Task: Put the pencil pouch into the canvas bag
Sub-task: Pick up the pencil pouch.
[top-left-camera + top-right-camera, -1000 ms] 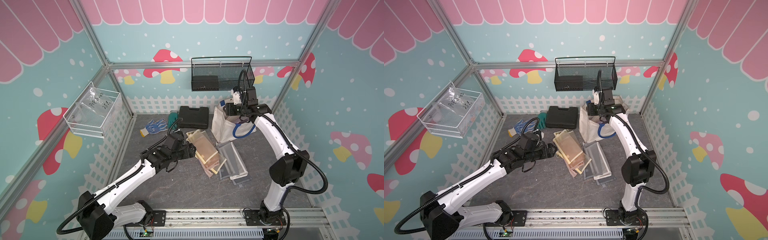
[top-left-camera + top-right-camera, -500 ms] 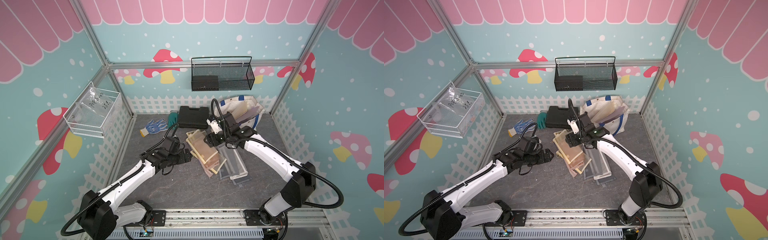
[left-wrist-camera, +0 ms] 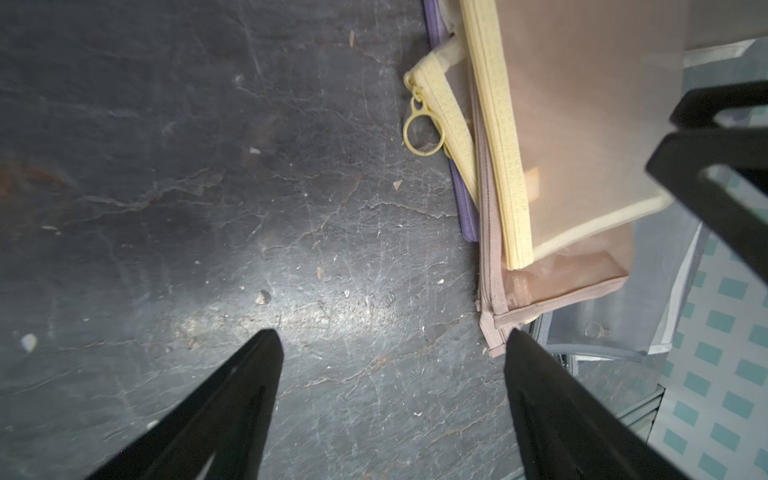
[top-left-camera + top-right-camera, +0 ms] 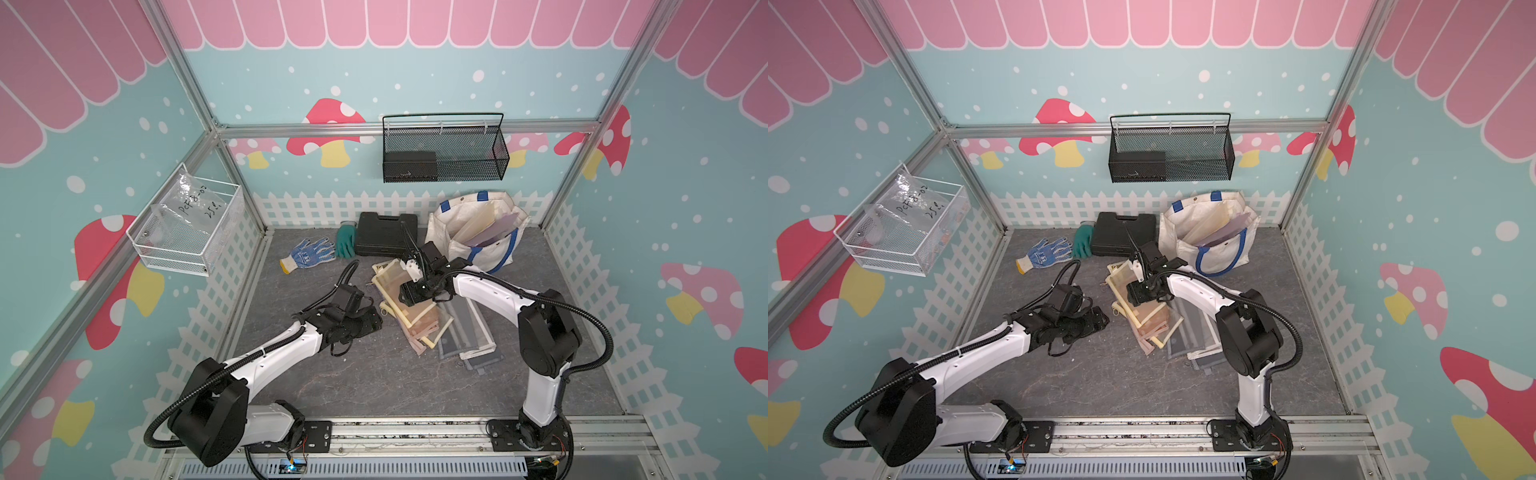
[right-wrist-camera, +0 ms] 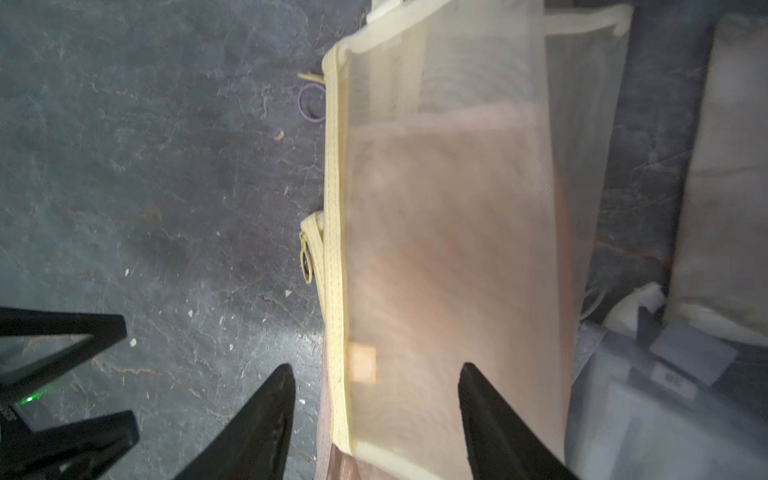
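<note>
**Right arm back from the bag, poised over the next pouch**

The right arm has left the large cream-white canvas bag with blue strap handles [image 4: 446, 239], where it was a second ago. It has swung out to the heap of flat mesh pouches lying in front of the bag. The bag now stands unattended with its mouth open. Flat cream and lavender pouches [image 4: 484, 226] show inside it in both top views, so one delivery appears complete and another pick-up is starting.

The pencil pouch now addressed is the translucent mesh one with pale yellow trim [image 5: 449, 249]. It lies on top of the heap, outside the bag, over a pink-trimmed pouch [image 3: 552, 291] and grey ones.

The right arm reaches low, its wrist bent down over the heap. The right fingers [image 5: 257, 424] are spread and straddle the yellow zip edge. They grasp nothing yet.

The left arm has lowered beside the heap, on the side far from the bag. The left fingers [image 3: 232, 395] are released and empty, pointing down at bare dark tabletop [image 3: 187, 166] just beside the heap's corner.
</note>
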Robot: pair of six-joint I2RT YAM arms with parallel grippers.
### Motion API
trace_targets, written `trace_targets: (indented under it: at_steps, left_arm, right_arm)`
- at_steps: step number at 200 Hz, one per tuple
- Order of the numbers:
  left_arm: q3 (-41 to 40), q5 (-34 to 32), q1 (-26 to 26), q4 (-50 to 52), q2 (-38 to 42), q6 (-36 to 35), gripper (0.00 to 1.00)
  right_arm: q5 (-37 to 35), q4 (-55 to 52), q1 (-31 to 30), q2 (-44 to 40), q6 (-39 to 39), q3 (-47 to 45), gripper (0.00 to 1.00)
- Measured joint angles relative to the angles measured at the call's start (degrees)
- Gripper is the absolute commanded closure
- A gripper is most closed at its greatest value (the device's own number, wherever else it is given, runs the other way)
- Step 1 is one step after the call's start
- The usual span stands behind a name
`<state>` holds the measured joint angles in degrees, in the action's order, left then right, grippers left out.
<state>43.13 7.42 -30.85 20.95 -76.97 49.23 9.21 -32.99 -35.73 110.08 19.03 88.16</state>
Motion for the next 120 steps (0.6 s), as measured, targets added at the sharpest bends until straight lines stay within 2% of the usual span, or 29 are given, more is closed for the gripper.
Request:
trace_targets:
  at_steps: [50,91,120]
  left_arm:
    - [0.4,2.3,0.0,-6.7,-4.7,1.6,0.16]
    - [5.3,3.8,0.0,-10.8,-12.6,2.3,0.18]
    - [8.6,4.8,0.0,-14.3,-17.6,3.1,0.21]
  right_arm:
    - [-4.2,-1.6,0.5,0.4,-0.2,5.3,0.36]
    - [-3.7,-1.9,2.4,3.5,0.0,4.5,0.49]
    - [-3.4,-1.9,3.5,4.5,0.6,2.5,0.49]
